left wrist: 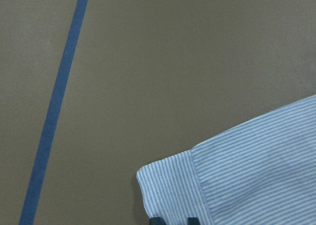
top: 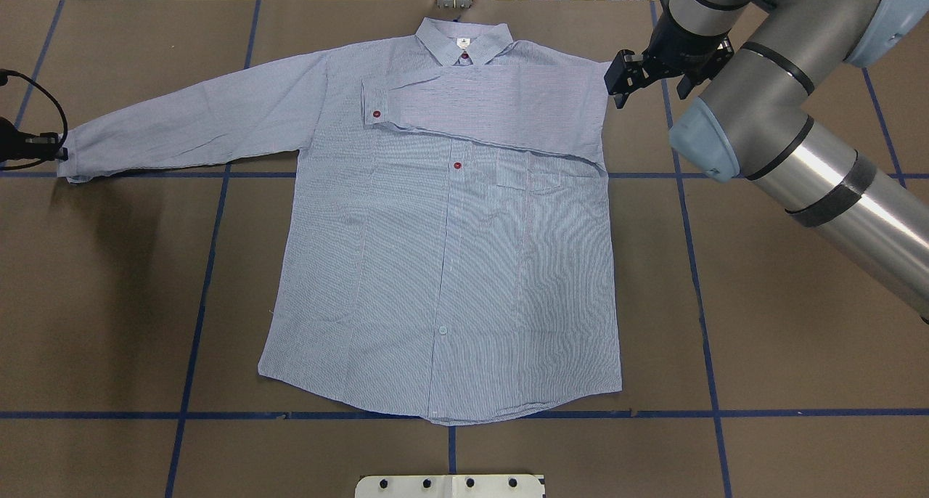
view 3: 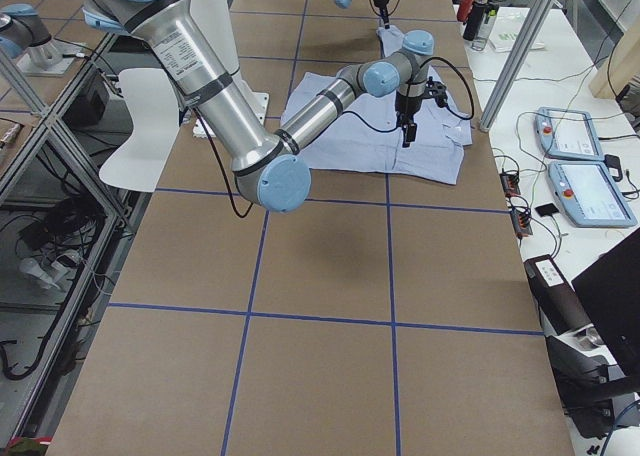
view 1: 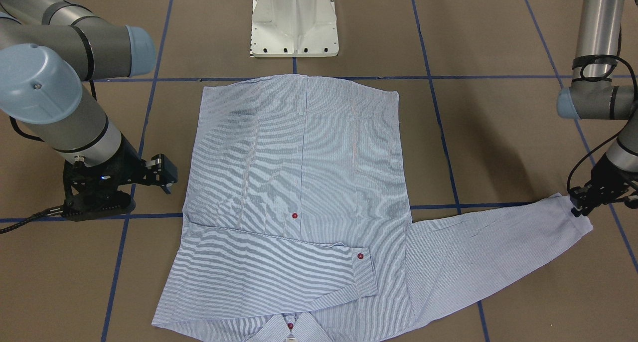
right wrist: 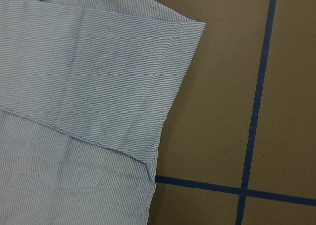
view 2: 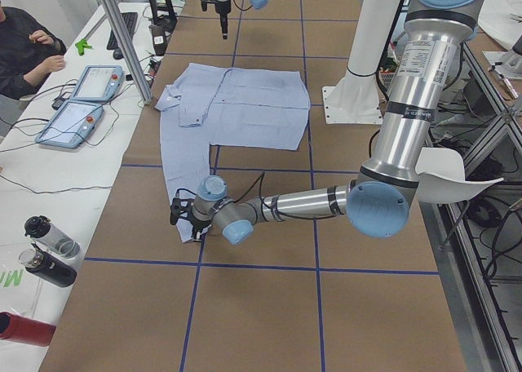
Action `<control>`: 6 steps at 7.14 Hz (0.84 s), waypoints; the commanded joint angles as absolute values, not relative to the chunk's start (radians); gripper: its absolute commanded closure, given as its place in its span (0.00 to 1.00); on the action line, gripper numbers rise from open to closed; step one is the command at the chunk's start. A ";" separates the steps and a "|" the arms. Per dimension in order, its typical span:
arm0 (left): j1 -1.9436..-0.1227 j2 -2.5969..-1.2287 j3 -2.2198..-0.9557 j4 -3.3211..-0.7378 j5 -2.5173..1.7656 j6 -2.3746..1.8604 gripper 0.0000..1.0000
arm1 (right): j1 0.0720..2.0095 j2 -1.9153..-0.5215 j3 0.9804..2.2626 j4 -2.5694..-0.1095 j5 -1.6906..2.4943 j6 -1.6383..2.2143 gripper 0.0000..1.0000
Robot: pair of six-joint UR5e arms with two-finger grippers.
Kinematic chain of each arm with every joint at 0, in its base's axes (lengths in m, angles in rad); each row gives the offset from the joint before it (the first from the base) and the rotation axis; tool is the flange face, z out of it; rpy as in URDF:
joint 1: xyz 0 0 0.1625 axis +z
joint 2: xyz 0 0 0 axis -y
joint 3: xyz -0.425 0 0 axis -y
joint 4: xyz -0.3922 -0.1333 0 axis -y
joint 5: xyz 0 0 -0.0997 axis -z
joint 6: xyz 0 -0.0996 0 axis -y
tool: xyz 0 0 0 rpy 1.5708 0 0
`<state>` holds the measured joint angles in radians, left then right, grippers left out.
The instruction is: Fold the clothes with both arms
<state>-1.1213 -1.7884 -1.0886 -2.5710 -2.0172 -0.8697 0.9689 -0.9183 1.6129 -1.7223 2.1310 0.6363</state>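
The striped shirt (top: 435, 266) lies flat and front up, collar (top: 464, 41) at the far side. One sleeve is folded across the chest, its cuff (top: 374, 109) with a red button; in the front view this cuff (view 1: 366, 267) lies low on the shirt (view 1: 299, 157). The other sleeve (top: 189, 128) stretches out to the side. My left gripper (view 1: 580, 210) is part open at that sleeve's cuff (left wrist: 237, 175), fingertips (left wrist: 193, 220) on the fabric. My right gripper (top: 652, 91) hangs open beside the folded shoulder edge (right wrist: 182, 77), holding nothing.
The white pedestal base (view 1: 294, 23) stands just past the hem. Blue tape lines (top: 210, 266) grid the brown table. A person (view 2: 24, 46), two control tablets (view 2: 81, 103) and bottles (view 2: 45, 254) are at a side bench.
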 commanded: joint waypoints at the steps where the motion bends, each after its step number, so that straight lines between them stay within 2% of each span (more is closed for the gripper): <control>1: -1.121 -1.789 -1.089 -2.571 -2.017 -0.870 0.85 | 0.969 -0.923 1.614 -1.721 2.132 0.635 0.01; 2: -1.121 -1.789 -1.091 -2.571 -2.017 -0.870 0.96 | 0.971 -0.923 1.614 -1.721 2.134 0.635 0.01; 3: -1.121 -1.789 -1.091 -2.571 -2.019 -0.868 1.00 | 0.971 -0.923 1.614 -1.721 2.134 0.635 0.01; 6: -1.129 -1.787 -1.176 -2.563 -2.086 -0.867 1.00 | 0.986 -0.965 1.655 -1.723 2.137 0.632 0.01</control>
